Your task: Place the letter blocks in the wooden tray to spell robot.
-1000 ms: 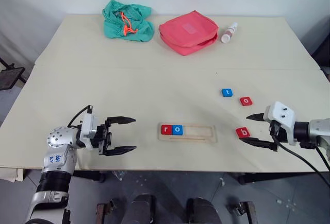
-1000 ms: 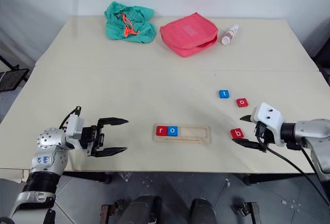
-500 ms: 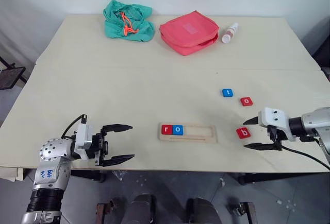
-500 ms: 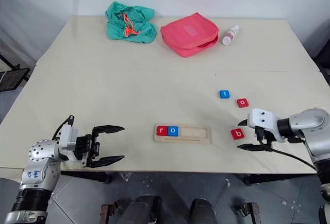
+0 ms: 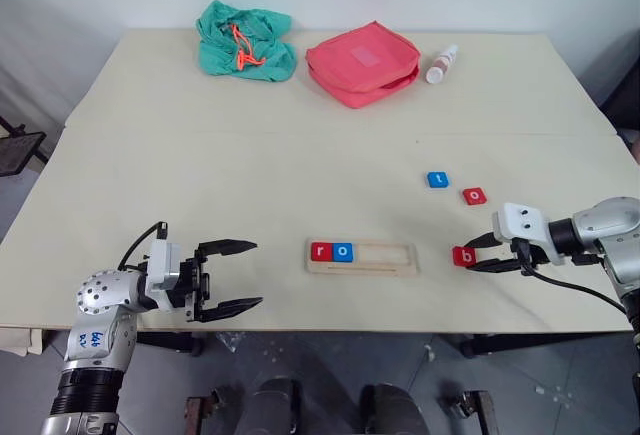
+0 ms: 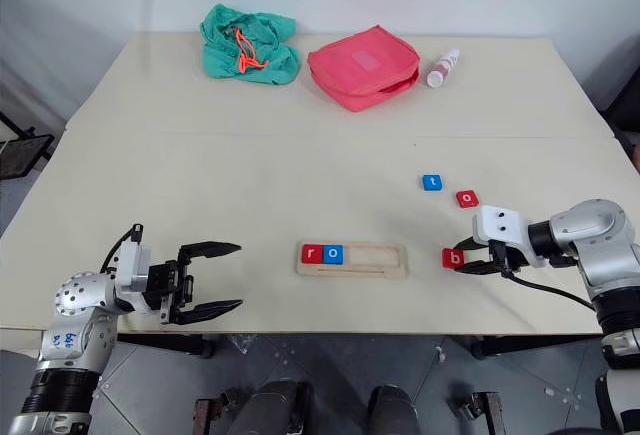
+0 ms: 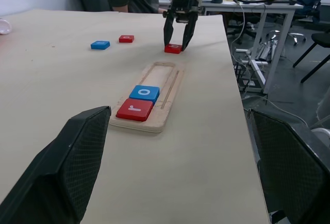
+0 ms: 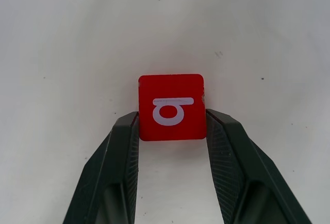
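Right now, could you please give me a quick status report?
Right gripper shut on red square b block, on the table. Left gripper open, idle. Pale wooden tray holds r, o. Path clear.

Bare surface (image 5: 250,185) lies open between the wooden tray (image 5: 362,256) and the pouch (image 5: 362,61) at 12 o'clock. At the tray's 2 o'clock, two loose tiles (image 5: 474,196) partly block that approach.

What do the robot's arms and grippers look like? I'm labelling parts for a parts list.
Both arms are silver-grey metal with black joint rings. The left gripper and right gripper each have two black pointed fingers with textured pads on a white housing. Thin black cables loop along both wrists. The left forearm carries blue handwritten marks.
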Available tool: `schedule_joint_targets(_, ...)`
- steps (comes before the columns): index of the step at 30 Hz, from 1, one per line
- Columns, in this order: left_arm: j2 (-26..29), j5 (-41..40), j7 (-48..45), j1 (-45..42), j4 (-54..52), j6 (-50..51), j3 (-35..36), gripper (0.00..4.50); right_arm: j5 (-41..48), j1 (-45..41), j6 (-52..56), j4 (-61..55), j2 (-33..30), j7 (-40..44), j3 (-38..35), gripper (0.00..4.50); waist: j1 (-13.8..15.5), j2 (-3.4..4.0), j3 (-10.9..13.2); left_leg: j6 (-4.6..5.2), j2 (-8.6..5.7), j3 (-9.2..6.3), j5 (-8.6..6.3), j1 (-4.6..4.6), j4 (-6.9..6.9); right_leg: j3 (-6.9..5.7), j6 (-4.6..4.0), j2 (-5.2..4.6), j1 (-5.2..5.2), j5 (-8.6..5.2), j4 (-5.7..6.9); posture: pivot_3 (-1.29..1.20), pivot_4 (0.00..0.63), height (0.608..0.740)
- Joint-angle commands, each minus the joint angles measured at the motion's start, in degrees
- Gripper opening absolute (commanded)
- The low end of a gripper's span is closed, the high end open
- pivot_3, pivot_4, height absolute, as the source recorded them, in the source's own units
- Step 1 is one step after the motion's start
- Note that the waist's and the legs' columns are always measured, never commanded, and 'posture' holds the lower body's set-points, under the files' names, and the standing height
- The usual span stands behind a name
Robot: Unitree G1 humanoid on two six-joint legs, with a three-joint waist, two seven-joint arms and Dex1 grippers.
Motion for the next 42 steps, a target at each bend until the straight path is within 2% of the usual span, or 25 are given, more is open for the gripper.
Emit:
schedule_joint_targets(1, 0.5, -1.1, -0.3, -0.8, -0.4, -0.5, 1.0, 4.5, 2.3, -0.6, 5.6, -5.0, 0.4, -1.7, -2.4, 1.46, -0.2, 0.0, 0.0, 0.0, 0.0, 0.0, 0.0, -0.01, 0.0, 0.0, 0.0, 0.0, 0.0, 0.0, 0.0, 0.0, 0.15, 0.74)
schedule_joint_targets(4, 0.5, -1.1, -0.7, -1.3, 0.3, -0.6, 0.9, 4.5, 5.0, -0.7, 12.7, -10.5, 0.7, -3.1, -4.0, 1.46, -0.4, 0.03, 0.0, 0.0, 0.0, -0.01, 0.0, -0.02, -0.02, 0.0, 0.0, 0.0, -0.03, 0.0, 0.01, 0.0, 0.15, 0.74)
schedule_joint_targets(6, 0.5, -1.1, -1.5, -2.1, 1.4, -0.8, 0.7, 4.5, 8.0, -1.0, 20.8, -18.9, 0.6, -4.4, -5.0, 1.46, -0.3, 0.03, 0.0, 0.0, 0.0, -0.05, 0.0, -0.03, -0.03, -0.01, 0.0, 0.0, -0.04, 0.0, 0.01, 0.0, 0.15, 0.74)
schedule_joint_targets(10, 0.5, -0.4, -2.8, -4.4, 4.6, -1.8, 0.5, 4.5, 10.7, -2.9, 33.6, -31.8, 1.8, -6.6, -2.6, 1.46, -0.5, 0.03, 0.0, -0.02, 0.0, -0.09, -0.01, -0.05, -0.04, -0.01, 0.0, 0.0, -0.06, 0.0, 0.02, 0.0, 0.15, 0.74)
schedule_joint_targets(16, 0.1, -0.2, -3.1, -5.7, 5.8, -2.3, 0.1, 4.5, 10.5, -5.1, 40.1, -38.0, 4.9, -8.9, 2.4, 1.46, -0.4, 0.01, 0.0, -0.02, -0.06, -0.19, -0.02, -0.09, -0.04, 0.0, 0.0, -0.01, -0.07, 0.0, 0.03, 0.0, 0.15, 0.74)
schedule_joint_targets(19, -0.1, -0.1, -2.9, -6.0, 5.9, -2.2, -0.1, 4.5, 10.5, -6.3, 41.8, -38.5, 6.3, -9.6, 3.6, 1.46, -0.5, 0.01, 0.0, -0.02, -0.06, -0.19, -0.01, -0.13, -0.05, -0.01, 0.0, -0.01, -0.12, 0.0, 0.04, 0.0, 0.15, 0.74)
schedule_joint_targets(22, 0.2, -0.5, -3.7, -5.2, 5.7, -2.4, 0.1, 4.5, 7.5, -7.8, 42.4, -38.8, 7.5, -10.5, 8.3, 1.46, -0.7, 0.0, 0.0, -0.02, -0.06, -0.17, -0.01, -0.11, -0.05, 0.0, 0.0, -0.01, -0.13, 0.0, 0.06, 0.0, 0.15, 0.74)
schedule_joint_targets(30, 0.4, -0.8, -5.5, -5.4, 7.0, -2.6, 0.6, 4.5, 6.5, -9.5, 44.2, -39.0, 10.6, -12.2, 12.7, 1.46, -0.7, 0.0, 0.0, -0.02, -0.07, -0.19, -0.02, -0.14, -0.07, 0.0, 0.0, -0.01, -0.19, 0.0, 0.13, 0.0, 0.15, 0.74)
schedule_joint_targets(42, 1.3, -1.3, -6.0, -4.6, 6.5, -2.6, 2.0, 4.5, 3.6, -11.3, 42.5, -35.9, 13.4, -12.6, 15.9, 1.46, -0.8, 0.0, 0.0, -0.02, -0.07, -0.19, -0.01, -0.14, -0.08, 0.0, 0.0, -0.01, -0.24, 0.0, 0.18, 0.0, 0.15, 0.74)
